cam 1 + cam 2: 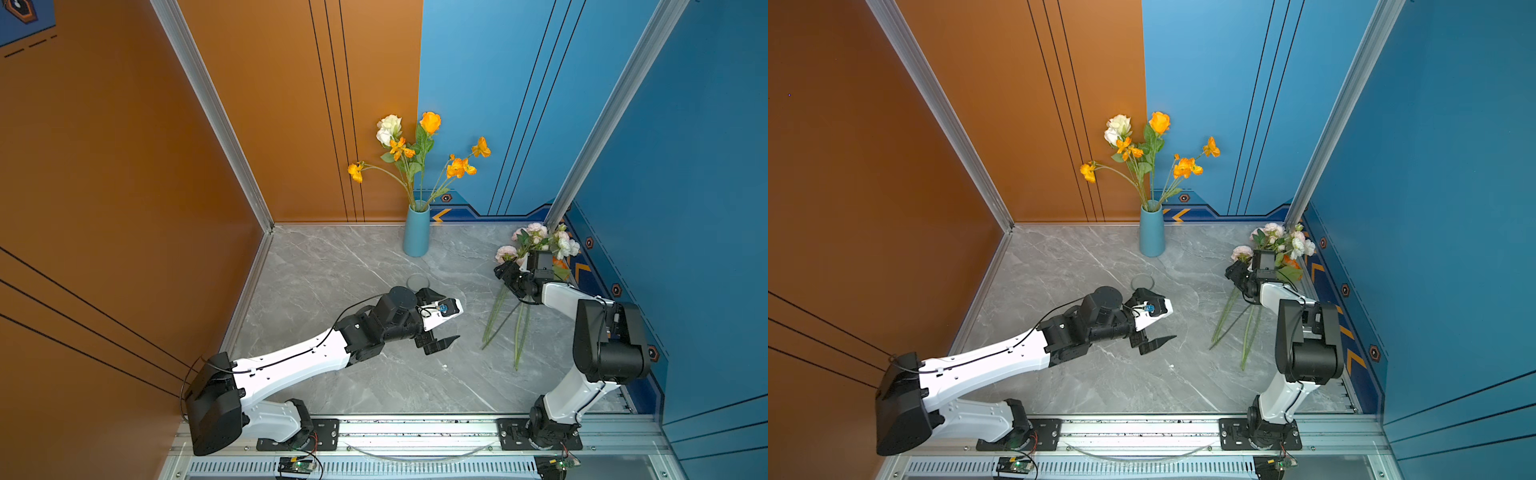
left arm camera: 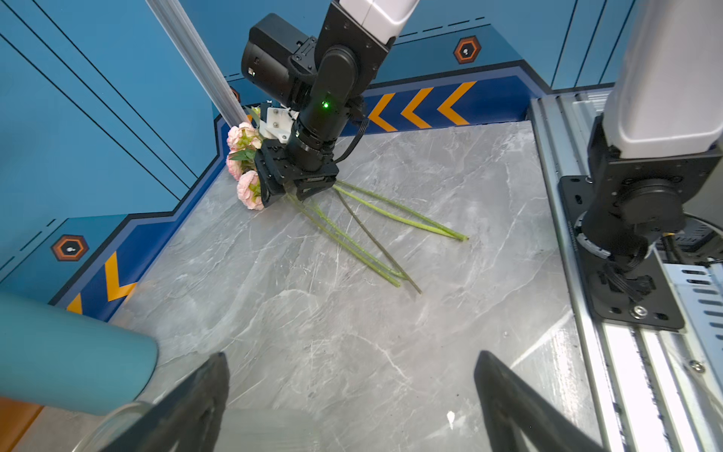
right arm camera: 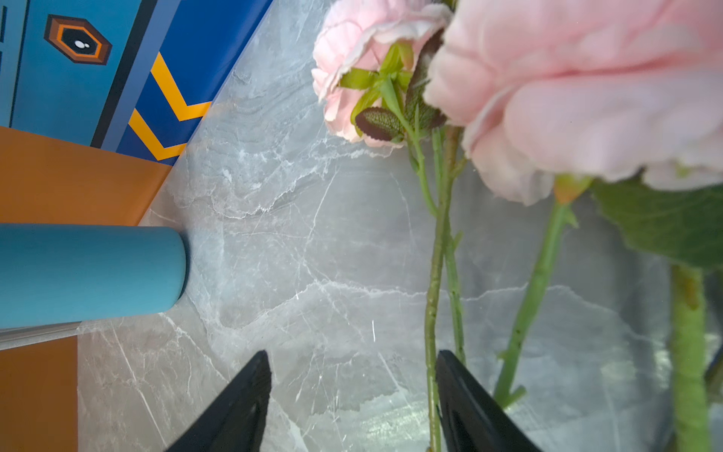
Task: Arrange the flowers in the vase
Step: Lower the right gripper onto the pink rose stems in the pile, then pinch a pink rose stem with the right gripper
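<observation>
The left gripper (image 2: 352, 354) is hovering over mid-table, turned on its side, jaws standing wide apart and empty; its wrist camera (image 1: 446, 309) is hiding part of one finger. Just beyond, a faint clear round thing (image 1: 417, 281) is hard to make out. At the back edge the blue vase (image 1: 416, 232) is standing upright, holding orange and white flowers (image 1: 419, 153) fanning upward. Rightward, the loose flowers (image 1: 500, 316) are lying on the table (image 1: 332, 266), stems pointing toward the front rail (image 1: 415, 428) and pink blossoms (image 1: 536, 237) toward the back right corner. The right gripper (image 1: 505, 272) is partly covering them. Its jaws are standing apart, one stem (image 3: 432, 313) running between them. Bare table is lying open between bunch and vase.
</observation>
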Robot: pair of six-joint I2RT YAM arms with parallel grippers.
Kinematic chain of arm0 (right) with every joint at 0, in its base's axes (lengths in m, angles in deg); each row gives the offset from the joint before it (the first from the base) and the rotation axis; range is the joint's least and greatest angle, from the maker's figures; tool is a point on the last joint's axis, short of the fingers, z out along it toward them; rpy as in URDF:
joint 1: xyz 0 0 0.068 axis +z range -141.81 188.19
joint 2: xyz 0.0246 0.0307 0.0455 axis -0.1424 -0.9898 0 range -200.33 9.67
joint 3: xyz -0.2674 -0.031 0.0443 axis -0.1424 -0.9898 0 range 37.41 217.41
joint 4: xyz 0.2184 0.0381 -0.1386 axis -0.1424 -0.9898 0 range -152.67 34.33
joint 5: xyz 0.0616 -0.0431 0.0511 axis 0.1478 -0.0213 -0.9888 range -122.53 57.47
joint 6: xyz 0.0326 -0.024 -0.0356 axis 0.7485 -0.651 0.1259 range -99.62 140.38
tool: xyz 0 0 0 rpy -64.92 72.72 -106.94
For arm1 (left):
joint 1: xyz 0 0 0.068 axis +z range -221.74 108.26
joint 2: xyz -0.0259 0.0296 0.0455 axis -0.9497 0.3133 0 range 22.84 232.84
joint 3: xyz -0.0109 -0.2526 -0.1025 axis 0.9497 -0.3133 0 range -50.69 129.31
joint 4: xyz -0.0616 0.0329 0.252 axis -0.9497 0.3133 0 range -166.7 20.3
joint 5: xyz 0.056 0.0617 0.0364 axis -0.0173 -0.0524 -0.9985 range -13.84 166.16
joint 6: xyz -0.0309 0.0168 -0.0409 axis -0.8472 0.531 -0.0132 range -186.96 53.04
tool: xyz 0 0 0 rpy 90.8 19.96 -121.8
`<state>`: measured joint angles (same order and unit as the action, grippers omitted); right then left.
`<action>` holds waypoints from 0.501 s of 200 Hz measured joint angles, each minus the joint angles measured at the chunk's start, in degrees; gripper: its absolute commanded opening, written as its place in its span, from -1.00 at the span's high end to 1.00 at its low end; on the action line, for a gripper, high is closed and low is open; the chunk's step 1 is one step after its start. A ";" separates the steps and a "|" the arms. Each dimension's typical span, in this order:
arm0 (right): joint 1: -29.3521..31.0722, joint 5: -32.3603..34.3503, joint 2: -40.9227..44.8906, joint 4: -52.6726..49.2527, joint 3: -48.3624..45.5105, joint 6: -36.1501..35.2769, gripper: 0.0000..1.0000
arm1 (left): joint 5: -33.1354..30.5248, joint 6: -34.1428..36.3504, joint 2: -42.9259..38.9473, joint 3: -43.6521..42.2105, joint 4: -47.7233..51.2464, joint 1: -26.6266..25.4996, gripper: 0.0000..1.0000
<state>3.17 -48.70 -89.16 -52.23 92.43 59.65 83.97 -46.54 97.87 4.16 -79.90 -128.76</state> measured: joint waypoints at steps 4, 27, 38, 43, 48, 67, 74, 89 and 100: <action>0.00 0.04 -0.17 0.00 0.09 0.00 -0.37 | -0.24 0.17 0.00 0.00 0.00 0.00 -0.96; 0.09 0.48 -1.20 -0.39 0.20 0.00 -0.37 | -0.83 0.79 0.00 0.00 0.00 -0.02 -0.96; 0.13 0.74 -1.75 -0.48 0.22 -0.02 -0.37 | -1.03 0.92 0.00 0.00 0.00 -0.02 -0.96; 0.17 0.90 -1.95 -0.50 0.22 -0.02 -0.37 | -1.16 1.05 0.00 0.00 0.00 -0.02 -0.96; 0.17 1.05 -2.14 -0.50 0.22 -0.02 -0.37 | -1.25 1.09 0.00 0.00 0.00 -0.02 -0.96; 0.22 1.31 -2.47 -0.48 0.22 -0.02 -0.37 | -1.46 1.25 0.00 0.00 0.00 -0.02 -0.96; 0.22 1.40 -2.54 -0.50 0.22 -0.02 -0.37 | -1.51 1.27 0.00 0.00 0.00 -0.02 -0.96; 0.24 1.49 -2.84 -0.55 0.33 -0.02 -0.36 | -1.66 1.27 0.00 0.00 0.02 -0.02 -0.96; 0.26 1.46 -3.50 -0.83 0.81 -0.04 -0.36 | -1.66 1.27 0.00 0.00 0.00 -0.02 -0.96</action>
<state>3.43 -47.23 -92.65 -53.06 93.24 59.61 82.31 -45.27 97.87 4.16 -79.90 -128.78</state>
